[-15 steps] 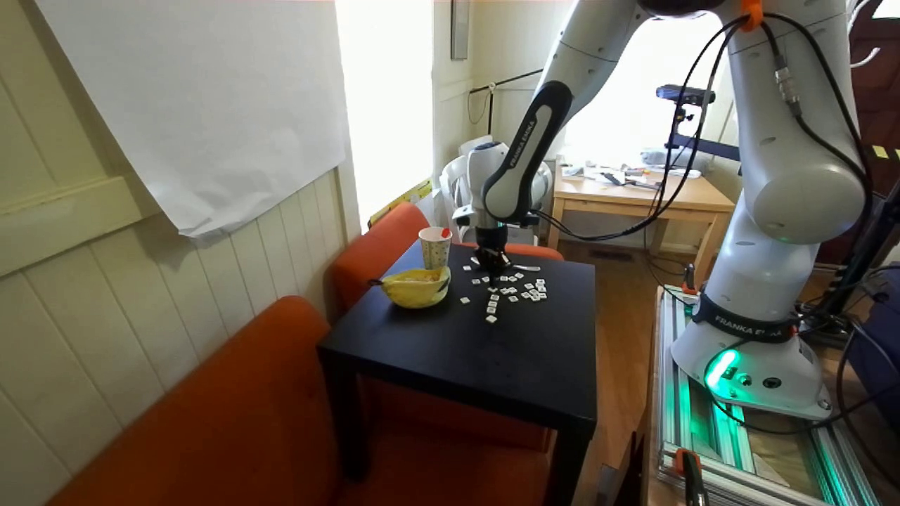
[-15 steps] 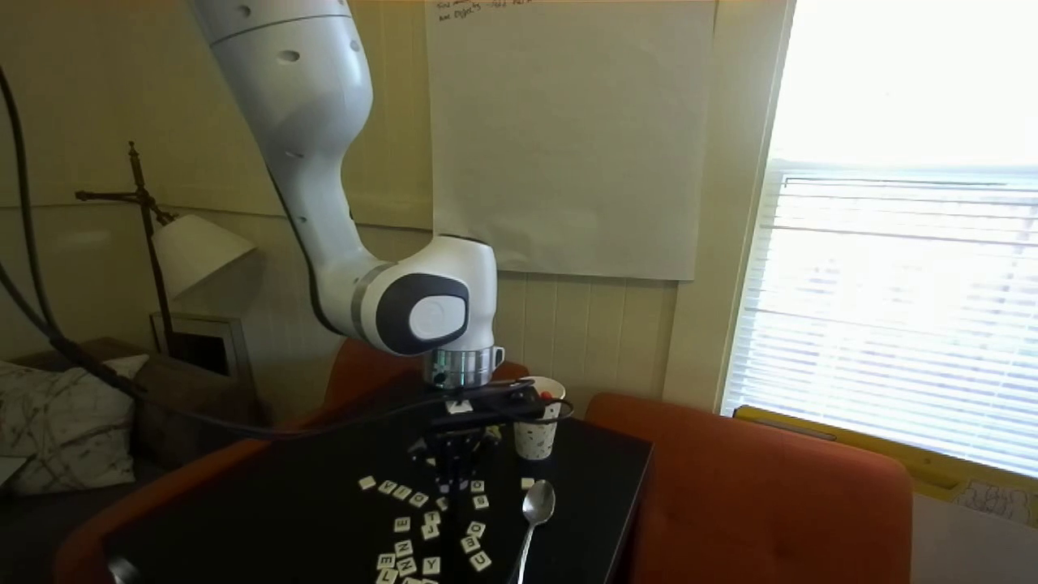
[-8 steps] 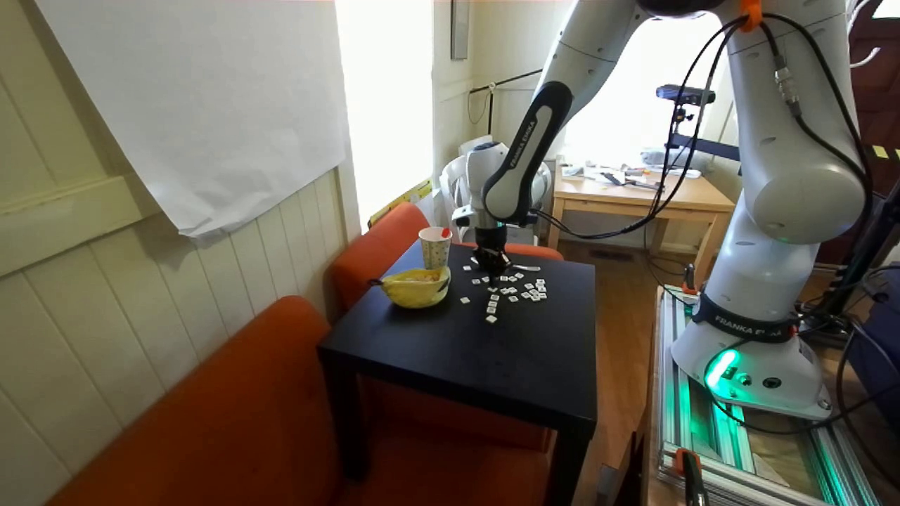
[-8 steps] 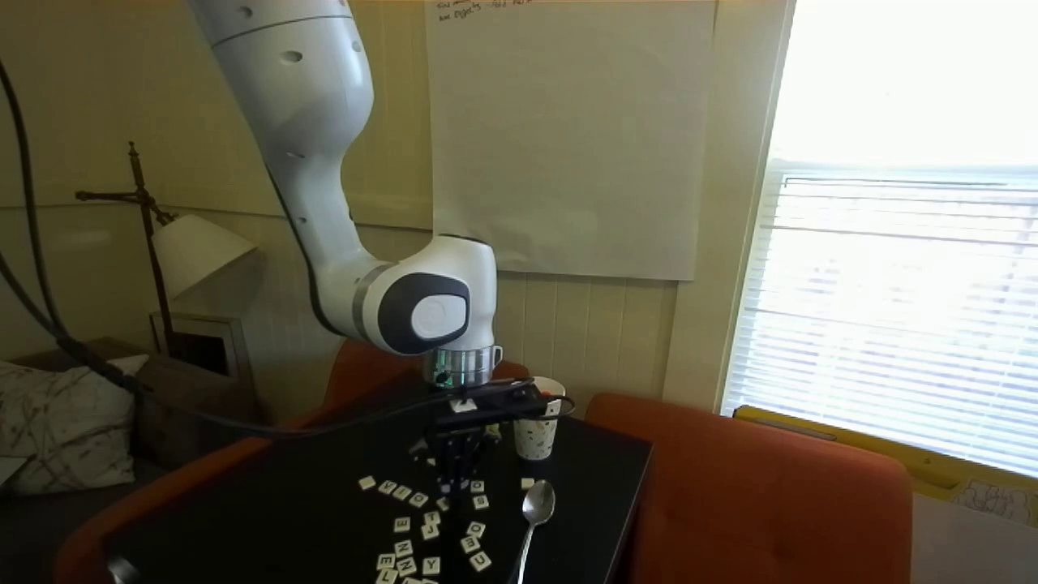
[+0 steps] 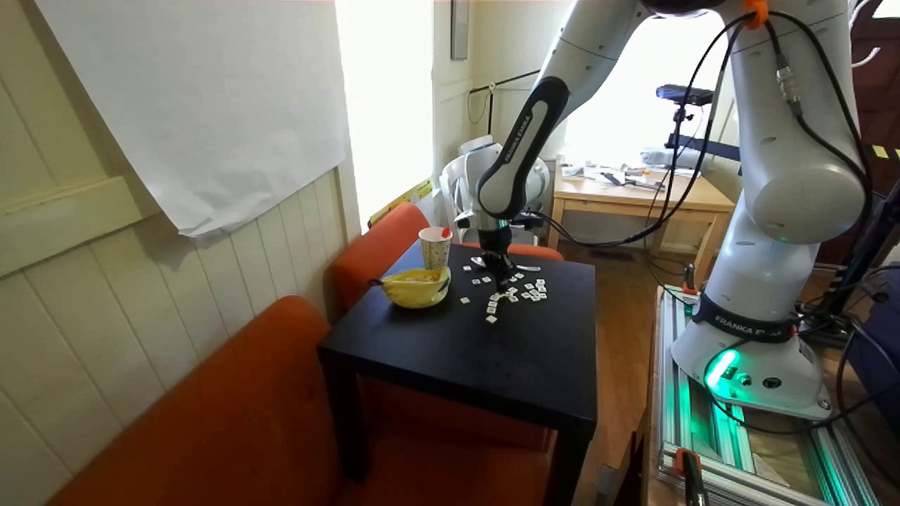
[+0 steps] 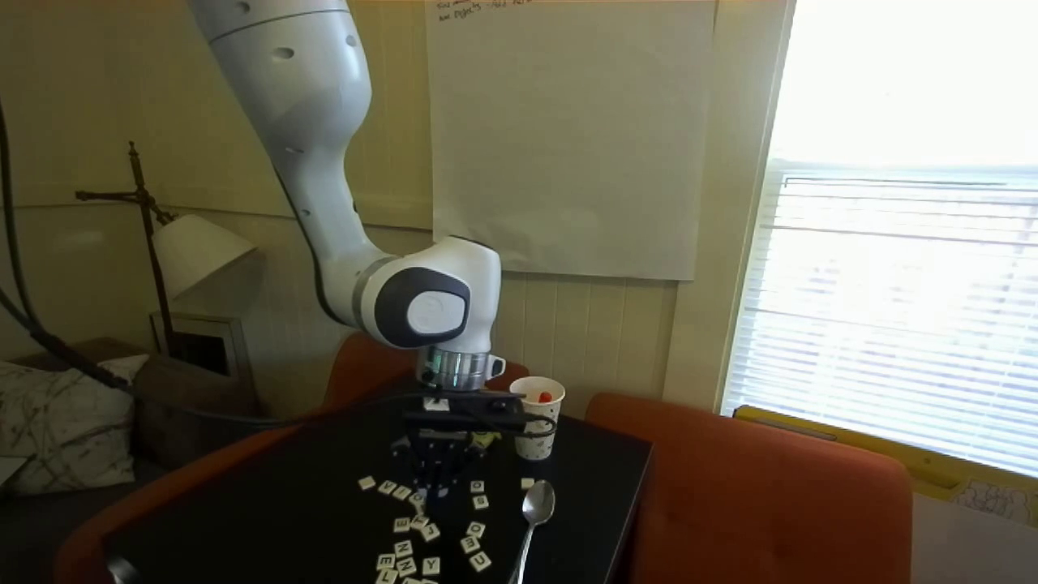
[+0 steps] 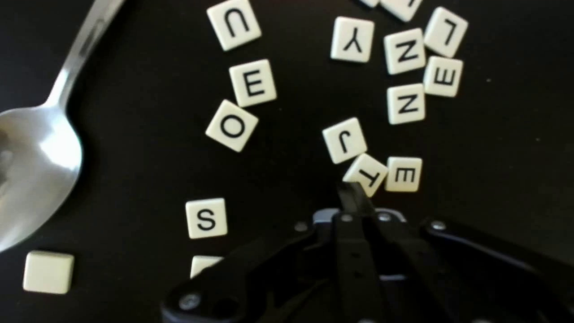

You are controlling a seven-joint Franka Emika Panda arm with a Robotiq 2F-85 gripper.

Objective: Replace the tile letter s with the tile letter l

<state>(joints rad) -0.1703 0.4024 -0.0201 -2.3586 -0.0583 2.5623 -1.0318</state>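
The pincer is standing narrow, tips pressed together, at the edge of the T tile (touching or not, I cannot tell), while the S tile is lying on the tabletop between pincer and spoon and the L tile is sitting beside an N tile.

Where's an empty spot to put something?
In an exterior view, the big free patch of table runs from the bowl and tile row to its near edge. A smaller gap lies between spoon and S. It's crowded by the gripper: T, J and E huddle.
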